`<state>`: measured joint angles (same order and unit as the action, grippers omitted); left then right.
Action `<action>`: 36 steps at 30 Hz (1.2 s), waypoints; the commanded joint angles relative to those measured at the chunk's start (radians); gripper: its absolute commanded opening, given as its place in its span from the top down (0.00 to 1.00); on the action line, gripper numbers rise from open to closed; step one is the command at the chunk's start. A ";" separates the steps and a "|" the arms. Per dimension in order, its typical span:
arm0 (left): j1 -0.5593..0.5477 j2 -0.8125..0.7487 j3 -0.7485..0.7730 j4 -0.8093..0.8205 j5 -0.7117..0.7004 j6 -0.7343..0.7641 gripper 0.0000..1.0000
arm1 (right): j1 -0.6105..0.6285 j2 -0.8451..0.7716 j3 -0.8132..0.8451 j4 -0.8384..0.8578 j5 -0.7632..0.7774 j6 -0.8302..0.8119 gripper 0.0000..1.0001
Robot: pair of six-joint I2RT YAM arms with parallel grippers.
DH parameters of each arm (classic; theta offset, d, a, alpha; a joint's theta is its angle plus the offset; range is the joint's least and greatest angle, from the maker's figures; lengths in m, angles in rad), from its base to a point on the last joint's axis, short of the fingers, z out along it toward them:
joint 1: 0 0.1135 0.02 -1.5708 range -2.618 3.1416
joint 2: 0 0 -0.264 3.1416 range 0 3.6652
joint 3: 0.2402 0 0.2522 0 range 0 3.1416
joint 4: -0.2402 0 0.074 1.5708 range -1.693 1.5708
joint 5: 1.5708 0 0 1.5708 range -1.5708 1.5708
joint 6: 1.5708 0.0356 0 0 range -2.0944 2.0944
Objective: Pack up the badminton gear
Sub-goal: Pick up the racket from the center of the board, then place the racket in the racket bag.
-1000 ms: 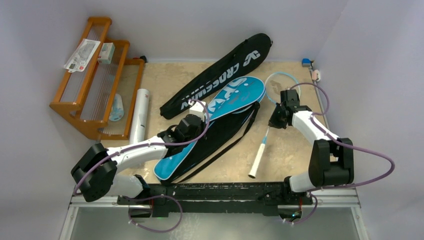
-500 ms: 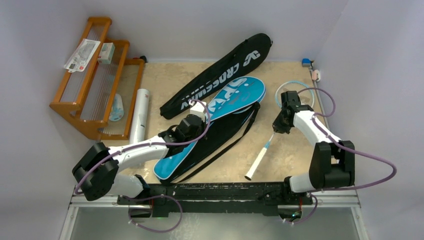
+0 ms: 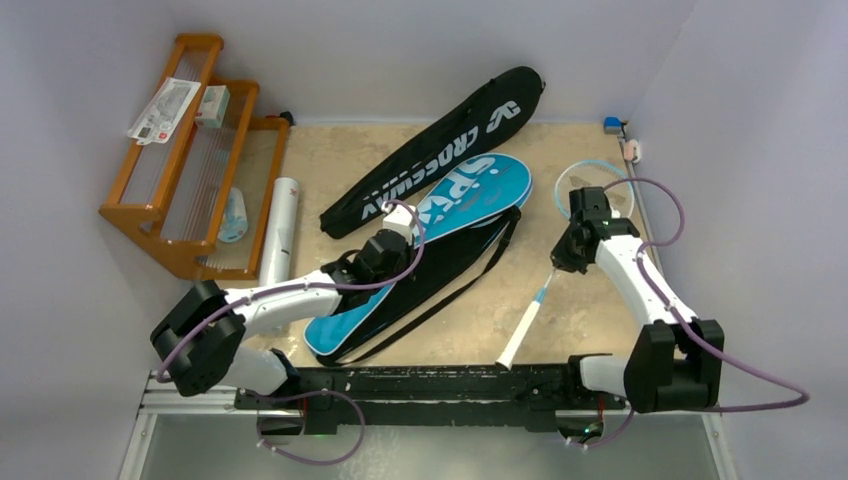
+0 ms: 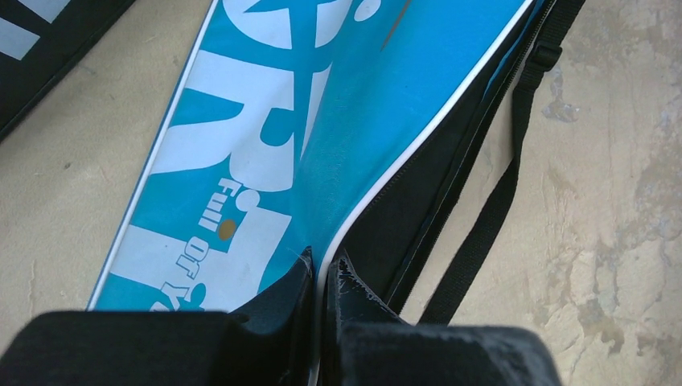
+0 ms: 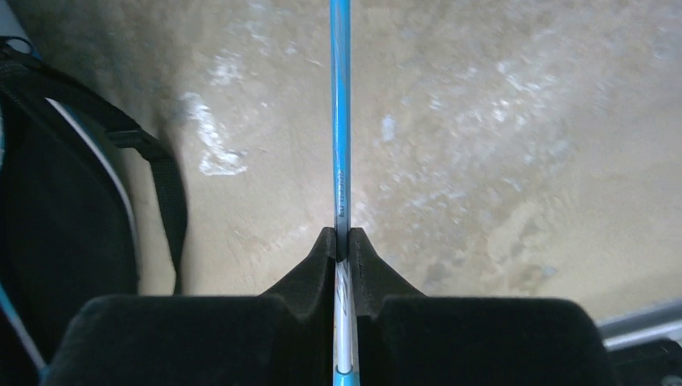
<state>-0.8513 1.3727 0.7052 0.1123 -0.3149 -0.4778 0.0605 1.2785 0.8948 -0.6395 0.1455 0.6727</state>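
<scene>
Hands clamped: left hand (image 4: 322, 273) on edge of blue cover (image 4: 322, 121), right hand (image 5: 343, 245) on shaft of light-blue racket (image 5: 340, 96).

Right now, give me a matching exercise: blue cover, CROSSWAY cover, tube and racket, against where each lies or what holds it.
Things:
1. blue cover
2. CROSSWAY cover
3. tube
4. racket

Places or states:
A. beside the rack
B. shaft clamped in the right gripper
C. edge pinched by the left gripper
D. far side of the table, no gripper on it

Pairs: 1-C, 2-D, 3-A, 4-B.
</scene>
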 commanded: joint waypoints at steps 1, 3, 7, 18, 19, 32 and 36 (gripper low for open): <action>0.006 0.030 0.049 0.040 0.008 0.009 1.00 | 0.001 -0.024 0.085 -0.191 0.081 0.022 1.00; 0.005 0.045 0.078 0.027 0.037 -0.001 1.00 | 0.002 0.001 0.153 -0.292 0.095 0.025 1.00; 0.006 0.087 0.151 -0.021 0.087 -0.031 1.00 | 0.021 -0.023 0.169 -0.358 0.055 -0.012 1.00; 0.008 0.343 0.519 -0.222 0.088 -0.033 1.00 | 0.130 -0.215 0.146 -0.490 -0.003 -0.047 1.00; 0.009 0.366 0.556 -0.237 0.087 -0.030 1.00 | 0.138 -0.231 0.150 -0.501 -0.003 -0.045 1.00; 0.045 0.583 0.881 -0.349 0.085 -0.011 1.00 | 0.165 -0.343 0.207 -0.632 -0.076 -0.087 1.00; 0.053 0.615 0.924 -0.359 0.116 -0.008 1.00 | 0.167 -0.363 0.241 -0.615 -0.144 -0.111 1.00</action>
<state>-0.8158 1.9724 1.5543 -0.2577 -0.2169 -0.4938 0.2188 0.9424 1.0645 -1.2442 0.0879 0.6067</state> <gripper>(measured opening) 0.021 0.063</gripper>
